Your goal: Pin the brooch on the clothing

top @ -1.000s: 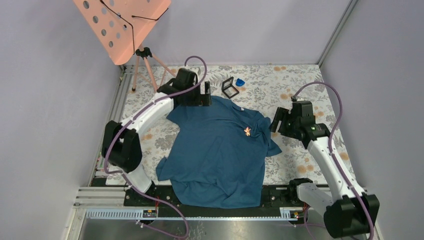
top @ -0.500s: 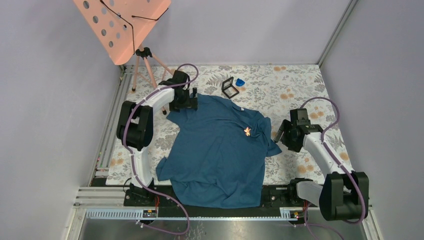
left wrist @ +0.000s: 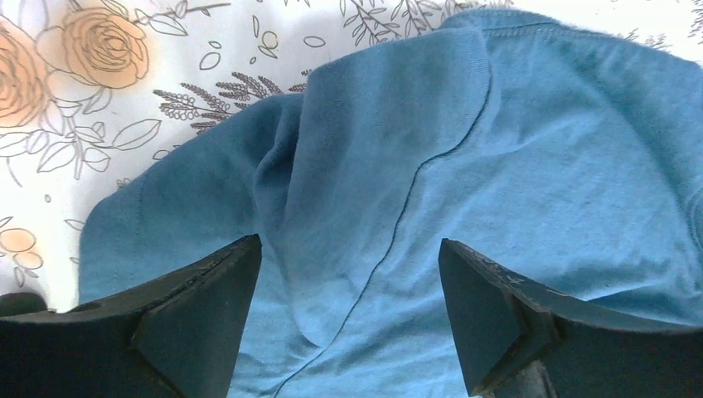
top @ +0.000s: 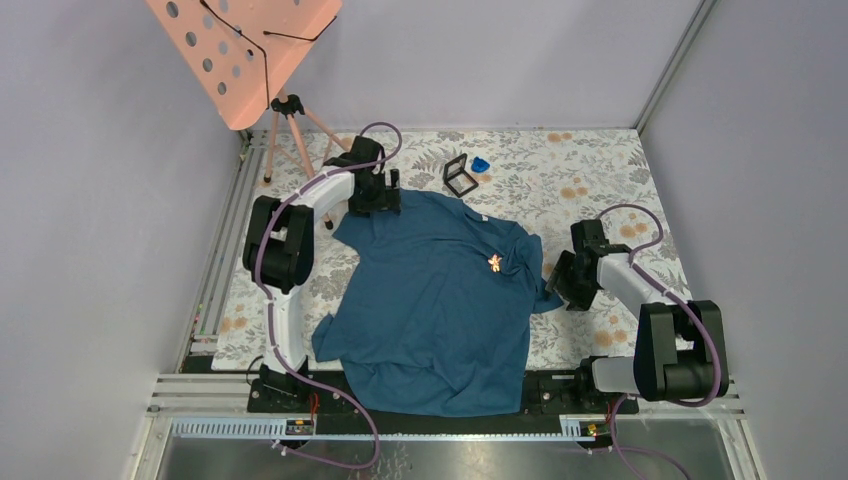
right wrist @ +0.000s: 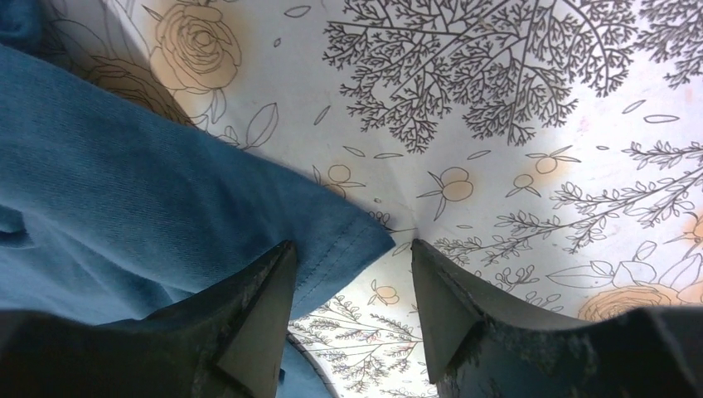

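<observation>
The dark teal T-shirt (top: 440,300) lies flat on the flowered tablecloth, neck toward the far side. The tiny brooch (top: 494,263) glints on its chest near the right sleeve; I cannot tell whether it is fastened. My left gripper (top: 378,205) is open and low over the far left shoulder. In the left wrist view the left gripper (left wrist: 350,249) has its jaws wide apart above the sleeve seam (left wrist: 414,199). My right gripper (top: 556,285) is open at the right sleeve. In the right wrist view the right gripper (right wrist: 352,249) straddles the sleeve's hemmed corner (right wrist: 356,236). The brooch is out of both wrist views.
A black square case (top: 459,175) and a small bright blue object (top: 481,164) sit on the cloth beyond the shirt's neck. A peach perforated music stand (top: 245,50) on a tripod stands at the far left. Grey walls enclose the table on three sides.
The right gripper has moved down and nearer, to the right sleeve's corner. The left arm has come down, its gripper moving left to the far left shoulder. Shirt and brooch have not moved.
</observation>
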Tool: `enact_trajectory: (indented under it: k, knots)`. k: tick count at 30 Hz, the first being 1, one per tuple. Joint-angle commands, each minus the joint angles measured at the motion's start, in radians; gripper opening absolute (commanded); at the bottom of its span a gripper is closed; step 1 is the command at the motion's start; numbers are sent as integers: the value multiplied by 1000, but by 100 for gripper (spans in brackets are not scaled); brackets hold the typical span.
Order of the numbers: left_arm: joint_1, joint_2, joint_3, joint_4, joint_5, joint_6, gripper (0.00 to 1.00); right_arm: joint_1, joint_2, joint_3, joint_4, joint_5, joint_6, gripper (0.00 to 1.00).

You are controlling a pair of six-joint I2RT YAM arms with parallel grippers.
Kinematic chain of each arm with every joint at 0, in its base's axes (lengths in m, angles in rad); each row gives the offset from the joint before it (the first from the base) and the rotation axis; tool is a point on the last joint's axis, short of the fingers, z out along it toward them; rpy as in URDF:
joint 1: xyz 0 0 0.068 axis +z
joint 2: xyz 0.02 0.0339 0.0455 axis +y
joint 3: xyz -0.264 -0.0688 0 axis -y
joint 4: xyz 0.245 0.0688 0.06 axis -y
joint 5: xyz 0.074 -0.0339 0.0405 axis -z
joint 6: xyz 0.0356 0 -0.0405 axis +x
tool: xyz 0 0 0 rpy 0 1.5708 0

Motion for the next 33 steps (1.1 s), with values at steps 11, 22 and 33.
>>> enact_trajectory:
  k: [11,22,33]
  knots:
    - [7,34,42,51,46,-12,28,-1,48,4,58,-87,6,18]
    - [41,29,41,37,9,-4,1,-98,36,230,-34,199,-32,0]
    - [87,26,46,36,21,-16,0,-325,261,491,-28,232,-61,0]
